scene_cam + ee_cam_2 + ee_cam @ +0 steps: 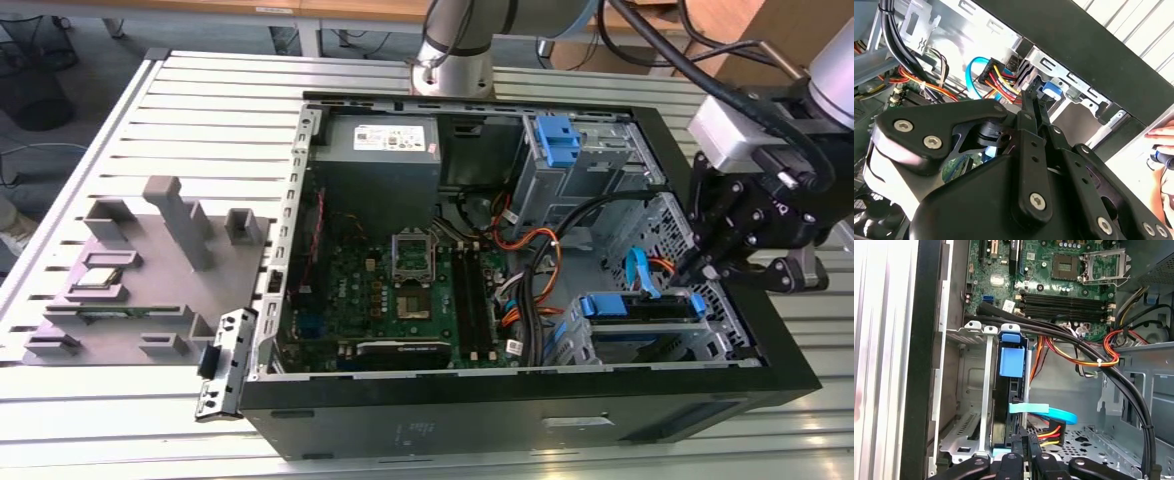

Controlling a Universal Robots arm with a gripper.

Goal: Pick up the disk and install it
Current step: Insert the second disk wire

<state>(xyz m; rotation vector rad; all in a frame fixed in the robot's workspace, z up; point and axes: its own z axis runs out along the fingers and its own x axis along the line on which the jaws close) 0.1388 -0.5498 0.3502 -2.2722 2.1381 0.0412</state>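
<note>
- First wrist view: nearest the camera, the gripper [1024,441] has its fingers drawn together with nothing visibly pinched between them. The tips stand right at the near end of the drive cage [970,390].
- Just past the tips, the disk [1012,362] stands on edge in that cage, its blue carrier tab showing at the far end. In the exterior view it sits in the cage at the lower right corner of the open computer case [441,425].
- A pale blue data cable [1046,411] and a red-and-yellow power lead [1050,432] lie just beside the disk; black cable bundles [1054,330] cross behind it.
- Farther off lies the green motherboard [1069,275]; beyond the case, the slatted bench [214,110].
- Handling, as a judgement: a stiff, dense metal block, smooth-faced and sensitive to knocks. The blue plastic rails and tab look like the safest hold, across the narrow edges, clear of the wiring.
</note>
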